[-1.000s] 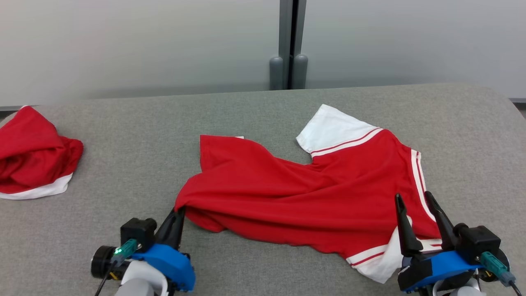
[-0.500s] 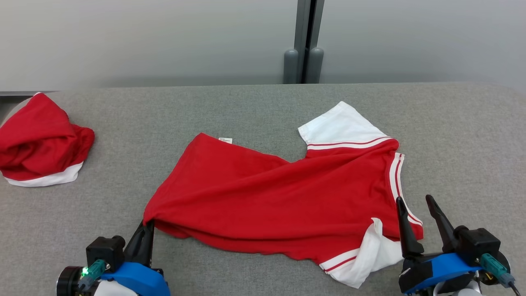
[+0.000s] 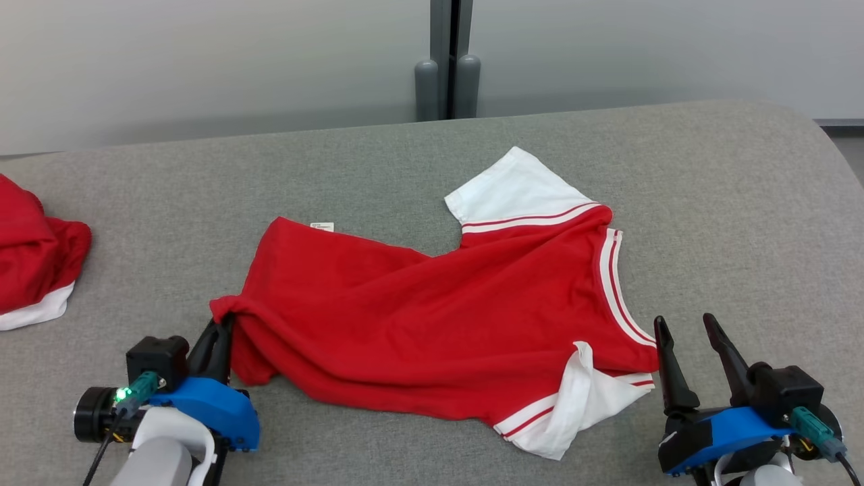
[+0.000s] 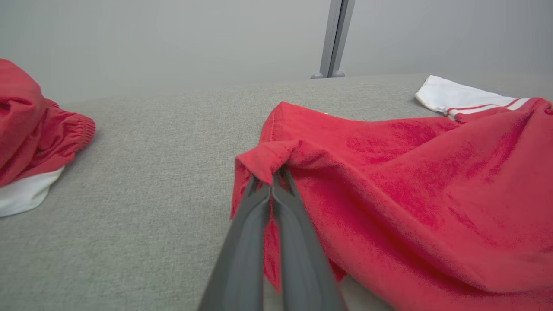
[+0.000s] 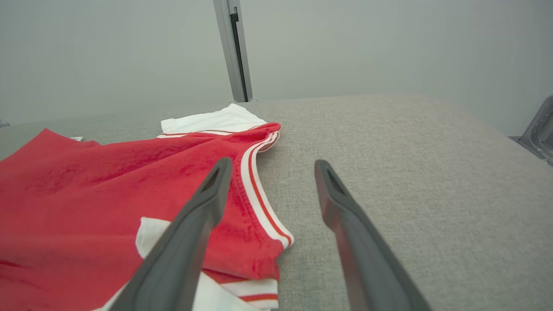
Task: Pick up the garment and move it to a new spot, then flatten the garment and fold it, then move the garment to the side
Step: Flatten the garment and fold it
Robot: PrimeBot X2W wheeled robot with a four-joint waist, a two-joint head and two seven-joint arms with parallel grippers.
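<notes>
We find the left gripper (image 4: 270, 175) closed on a bunched corner of the shirt (image 3: 432, 324), with that corner raised a little off the table (image 3: 709, 189). The right gripper (image 3: 683, 320) stands open and holds nothing. Its jaws are just beside the shirt's striped edge (image 3: 611, 277) and, as far as we can tell, clear of the cloth.

The shirt lies mid-table, its red body creased on the diagonal. The far sleeve (image 3: 516, 192) lies flat and the near sleeve (image 3: 567, 412) is folded over. A heap (image 3: 34, 263) of red cloth sits well apart at the left.

Risks, in our judgement:
1. A 1-sided pull from the left would drag and twist the shirt rather than flatten it.
2. The pinch takes little cloth and could slip.
3. The near sleeve may end up tucked under unless the right gripper takes it.
4. A long drag leftward could reach the heap
</notes>
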